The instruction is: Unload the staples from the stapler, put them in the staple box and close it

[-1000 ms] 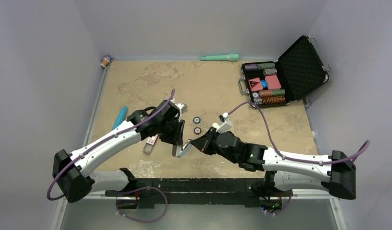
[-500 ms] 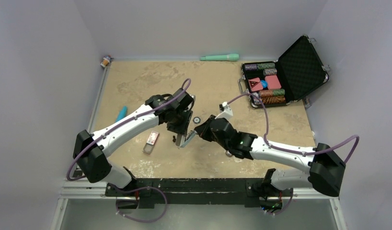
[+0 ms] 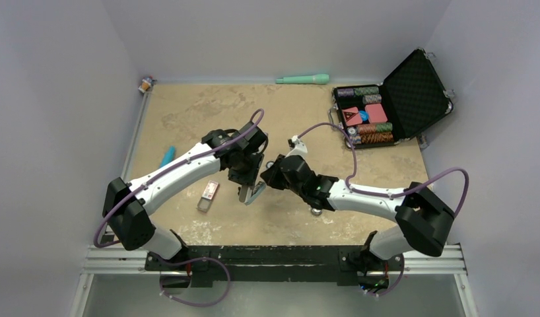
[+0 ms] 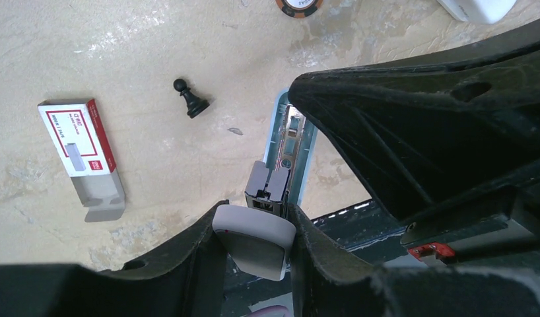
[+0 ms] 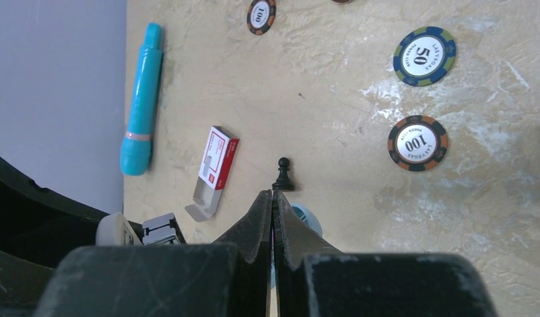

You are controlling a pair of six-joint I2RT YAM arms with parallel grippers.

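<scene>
On a mottled tan table [image 3: 188, 112] between grey walls [image 3: 274, 33], the left gripper [image 4: 254, 224] is pinching the stapler [image 4: 280, 165], the right gripper [image 5: 272, 198] shut beside it.

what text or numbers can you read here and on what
"50" and "LAS VEGAS": blue poker chip
"100": orange poker chip
staple box: red-framed print too small to read
stapler in the left claw: no text seen
</scene>
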